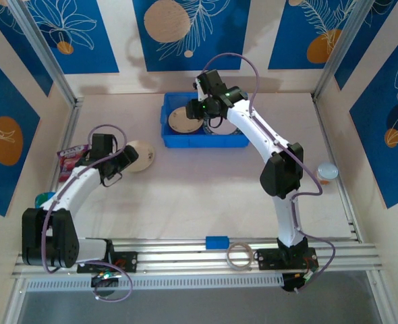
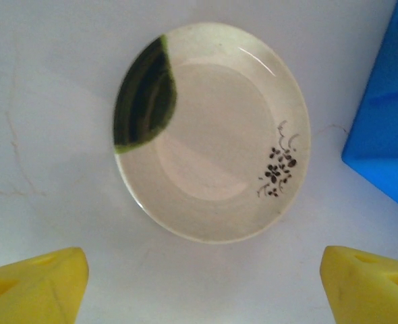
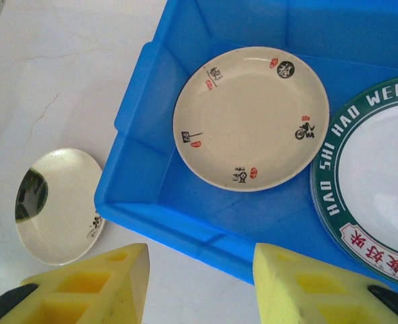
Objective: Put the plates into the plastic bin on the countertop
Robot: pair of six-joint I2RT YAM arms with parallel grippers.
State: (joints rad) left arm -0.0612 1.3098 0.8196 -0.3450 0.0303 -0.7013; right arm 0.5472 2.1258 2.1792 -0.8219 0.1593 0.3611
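Front rail: a small blue block and a clear tape ring sit at 6 o'clock between the two arm bases, and neither is part of the job.
Left end effector: its fingers stand wide apart with nothing between them. It hovers over the loose plate at about 9 o'clock of the bench, and the spread looks set to straddle the rim.
Loose plate: a cream plate with a dark green patch lies flat on the bench near the bin's 7 o'clock corner, not yet in.
Room round it: the bench is bare on most sides. In the left wrist view the bin wall stands close at 3 o'clock, so that side is the tight one. A pink packet lies well apart toward 9 o'clock.
Right end effector: it hangs above the bin's near wall with its fingers apart and empty.
Plastic bin: it sits at 12 o'clock by the back wall and has low walls and a rolled rim.
Inside it: a cream plate with red and black marks fills the 9 o'clock half. A white plate with a lettered green rim lies just beside it at 3 o'clock.
Space left: little floor is free, so the next plate probably has to be stacked.
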